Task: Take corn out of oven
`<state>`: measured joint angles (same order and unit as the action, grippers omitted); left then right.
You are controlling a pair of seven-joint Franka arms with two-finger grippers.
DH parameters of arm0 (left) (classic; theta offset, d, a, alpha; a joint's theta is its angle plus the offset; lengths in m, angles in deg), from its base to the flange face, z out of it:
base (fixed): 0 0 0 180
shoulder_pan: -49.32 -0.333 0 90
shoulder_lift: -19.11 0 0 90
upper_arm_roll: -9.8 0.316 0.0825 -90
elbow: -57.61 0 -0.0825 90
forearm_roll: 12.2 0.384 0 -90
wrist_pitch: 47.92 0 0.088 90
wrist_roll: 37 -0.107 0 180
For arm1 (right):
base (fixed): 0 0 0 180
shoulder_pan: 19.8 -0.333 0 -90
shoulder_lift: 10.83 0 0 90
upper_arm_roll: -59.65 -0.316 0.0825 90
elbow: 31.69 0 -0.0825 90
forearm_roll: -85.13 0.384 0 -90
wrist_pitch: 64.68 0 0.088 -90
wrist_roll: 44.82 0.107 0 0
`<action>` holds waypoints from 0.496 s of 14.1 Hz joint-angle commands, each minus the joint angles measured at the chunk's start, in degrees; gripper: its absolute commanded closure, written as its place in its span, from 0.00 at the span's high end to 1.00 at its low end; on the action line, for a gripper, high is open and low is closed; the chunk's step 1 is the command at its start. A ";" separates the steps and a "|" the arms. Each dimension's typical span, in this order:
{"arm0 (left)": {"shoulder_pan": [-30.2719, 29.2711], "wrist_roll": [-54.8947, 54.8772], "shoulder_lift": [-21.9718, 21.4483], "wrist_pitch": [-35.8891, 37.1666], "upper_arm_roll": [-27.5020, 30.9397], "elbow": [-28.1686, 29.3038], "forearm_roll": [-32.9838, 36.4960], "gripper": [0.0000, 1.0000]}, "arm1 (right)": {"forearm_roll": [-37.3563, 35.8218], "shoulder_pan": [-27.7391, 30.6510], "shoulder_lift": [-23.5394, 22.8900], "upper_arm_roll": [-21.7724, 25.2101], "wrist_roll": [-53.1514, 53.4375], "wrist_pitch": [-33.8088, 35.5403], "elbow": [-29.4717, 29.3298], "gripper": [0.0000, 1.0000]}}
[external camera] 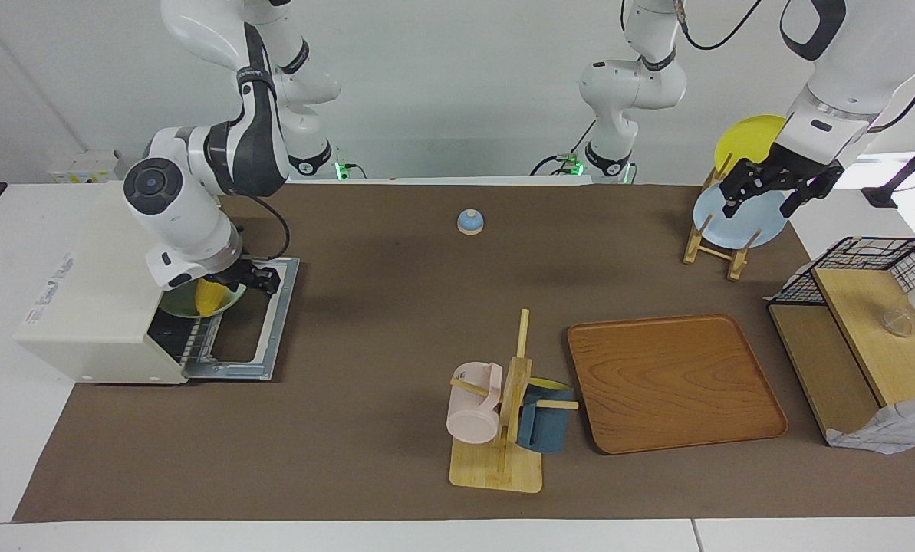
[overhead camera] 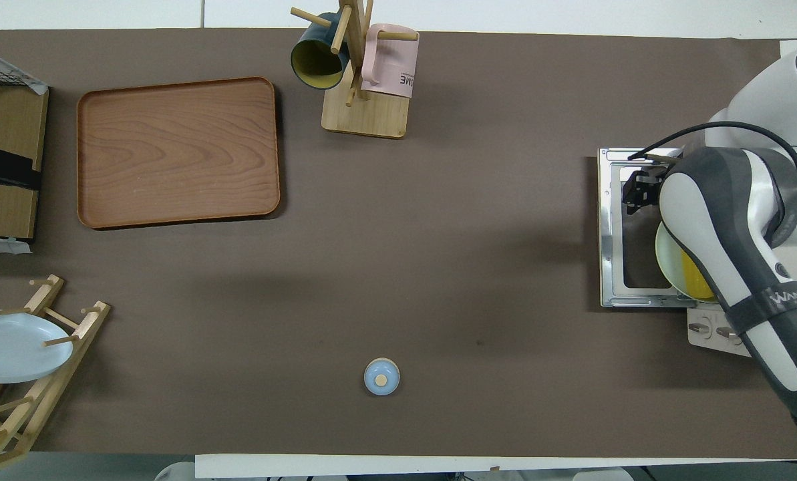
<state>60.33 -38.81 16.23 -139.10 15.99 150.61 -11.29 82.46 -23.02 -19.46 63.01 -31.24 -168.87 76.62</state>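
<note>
Mug rack nearest, right jaws opening beside corn at oven, left jaws spread.

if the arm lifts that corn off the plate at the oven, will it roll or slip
The corn looks rounded and tapered, so it would probably roll in a curve if released on the greenish plate. Its surface seems smooth, so it may slip. The right gripper is beside it, not gripping it.

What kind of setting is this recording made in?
Most likely a robotics lab staged as a mock kitchen, not a real home. A toaster oven with its door open, a mug tree and a plate rack sit on a brown mat on a white table, against bare white walls.
</note>
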 commanded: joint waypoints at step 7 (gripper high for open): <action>0.15 -0.04 -0.37 1.18 0.14 -0.27 -0.03 1.00 | -4.80 2.18 3.71 -0.72 -0.92 -12.61 12.55 0.23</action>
<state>60.33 -38.81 16.23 -139.10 15.99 150.61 -11.29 78.99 -20.96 -17.94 62.83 -31.53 -180.31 86.85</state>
